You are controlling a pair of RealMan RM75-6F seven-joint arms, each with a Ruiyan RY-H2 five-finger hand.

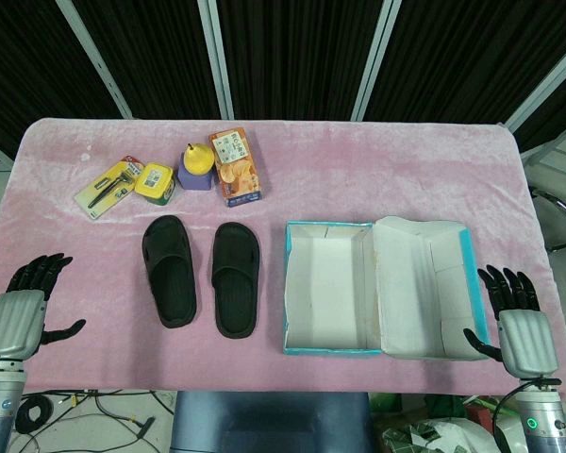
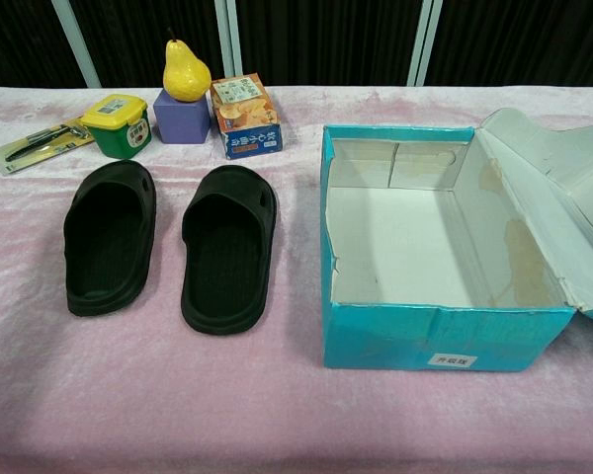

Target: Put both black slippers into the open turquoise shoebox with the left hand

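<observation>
- I see the two black slippers lying side by side, soles down, on the pink tablecloth, left of centre and toward the near edge; the left slipper and the right slipper are close together but not touching, toes pointing to the far edge.
- Just to the right of the right slipper stands the turquoise shoebox, apart from it and empty; its white inside is bare.
- The shoebox lid is flung open to the right, hinged along the box's right wall and lying with its white inside up.
- My left hand hovers at the near left corner of the surface, fingers spread apart and holding nothing, well apart from the slippers.
- My right hand sits at the near right edge, just beside the open lid, fingers likewise spread and empty. Neither hand shows in the chest view.
- Beyond the slippers, toward the far edge, a row of other things: a razor in its blister pack furthest left, a small green tub with a yellow lid touching it, then a yellow pear standing upright on a purple block.
- Just to the right of the block lies an orange snack carton, its printed face up, nearly touching the block.
</observation>
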